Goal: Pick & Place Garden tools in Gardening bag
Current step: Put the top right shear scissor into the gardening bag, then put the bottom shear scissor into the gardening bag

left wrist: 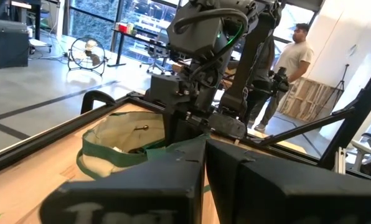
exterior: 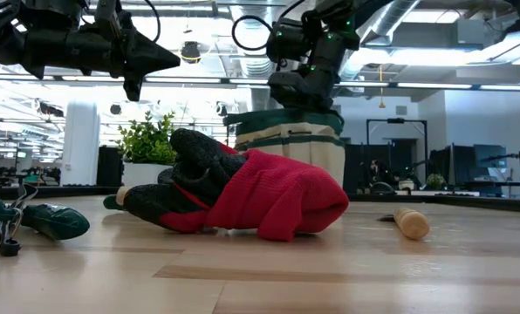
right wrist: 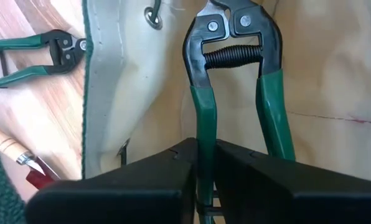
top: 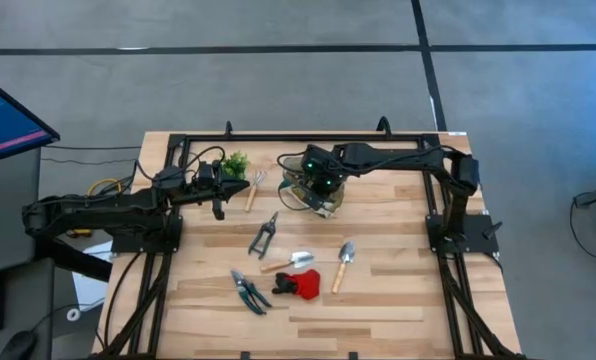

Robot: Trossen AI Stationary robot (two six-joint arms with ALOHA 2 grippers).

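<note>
While clamped on one handle of green-handled pruning shears (right wrist: 235,93), the right gripper (right wrist: 201,165) holds them inside the gardening bag (top: 313,195) at the table's (top: 398,290) far side. Left gripper (top: 219,186): fingers together, raised beside the bag. Remaining tools, a second pair of shears (top: 250,291) and a red glove (top: 300,284) lie nearer the front.

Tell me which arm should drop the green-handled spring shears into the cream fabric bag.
Right. The right gripper already grips one handle of the green-handled spring shears, inside the cream fabric bag with green trim. The left gripper hangs beside the bag, carrying nothing.
</note>
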